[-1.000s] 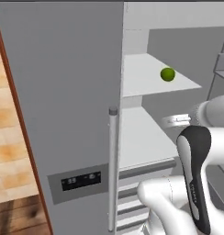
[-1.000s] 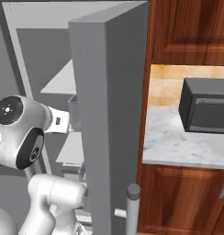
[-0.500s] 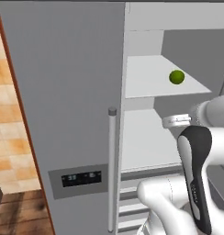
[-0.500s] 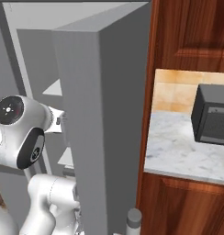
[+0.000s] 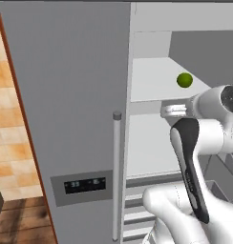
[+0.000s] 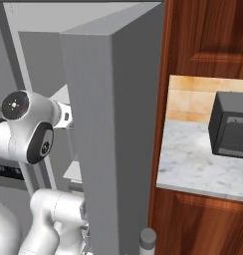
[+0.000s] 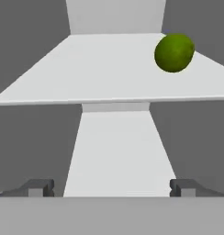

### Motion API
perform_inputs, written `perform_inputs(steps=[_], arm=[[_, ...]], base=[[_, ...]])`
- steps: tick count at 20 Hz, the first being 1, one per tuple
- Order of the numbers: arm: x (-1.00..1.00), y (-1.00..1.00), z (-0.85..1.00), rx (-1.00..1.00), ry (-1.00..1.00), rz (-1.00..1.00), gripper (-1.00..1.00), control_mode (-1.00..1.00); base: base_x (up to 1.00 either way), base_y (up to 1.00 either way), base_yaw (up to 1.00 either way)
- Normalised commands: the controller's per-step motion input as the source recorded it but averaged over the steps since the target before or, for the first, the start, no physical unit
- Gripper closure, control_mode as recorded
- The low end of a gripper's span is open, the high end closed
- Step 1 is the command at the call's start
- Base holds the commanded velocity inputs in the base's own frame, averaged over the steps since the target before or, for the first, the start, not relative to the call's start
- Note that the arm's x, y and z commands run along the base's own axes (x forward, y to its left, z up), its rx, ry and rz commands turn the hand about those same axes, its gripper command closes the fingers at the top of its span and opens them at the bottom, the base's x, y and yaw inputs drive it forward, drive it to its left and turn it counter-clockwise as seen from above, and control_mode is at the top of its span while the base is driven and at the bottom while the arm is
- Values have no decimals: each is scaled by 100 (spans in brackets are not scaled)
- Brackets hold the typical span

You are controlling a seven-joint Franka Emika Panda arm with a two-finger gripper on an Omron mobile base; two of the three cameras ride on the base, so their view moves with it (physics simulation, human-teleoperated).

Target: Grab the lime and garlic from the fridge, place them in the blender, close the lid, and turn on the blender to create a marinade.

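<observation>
The fridge (image 5: 75, 95) has its left door closed and its right side open. A green lime (image 5: 185, 80) rests on an upper white shelf (image 5: 149, 86), near the shelf's right side. In the hand view the lime (image 7: 174, 52) lies up and to the right on that shelf (image 7: 95, 69), well beyond my gripper (image 7: 113, 188). The gripper is open, with nothing between its fingertips (image 7: 40, 187), and it points into the fridge just below shelf level. The garlic, blender and lid are out of view.
The open fridge door (image 6: 113, 129) stands as a grey slab right beside my arm, its bar handle (image 6: 147, 240) low down. A black microwave (image 6: 232, 124) sits on the marble counter (image 6: 188, 164) to the right. The closed door carries a vertical handle (image 5: 117, 176) and a display panel (image 5: 85, 183).
The scene has shifted a little in both base views, so the base has moved. The arm has raised the gripper and the lime stays on its shelf.
</observation>
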Motion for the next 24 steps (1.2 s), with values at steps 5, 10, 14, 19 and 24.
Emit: perform_inputs(steps=[5,10,14,19,24], arm=[[84,0,53,-6,-2,-36,-100,-100],[89,-39,10,1,0,-20,-100,-100],[76,-82,0,5,4,0,-100,-100],[45,-35,0,1,9,-3,-100,-100],[39,-15,0,0,12,-2,-100,-100]], base=[[0,0,0],[0,0,0],[0,0,0],[0,0,0],[0,0,0]])
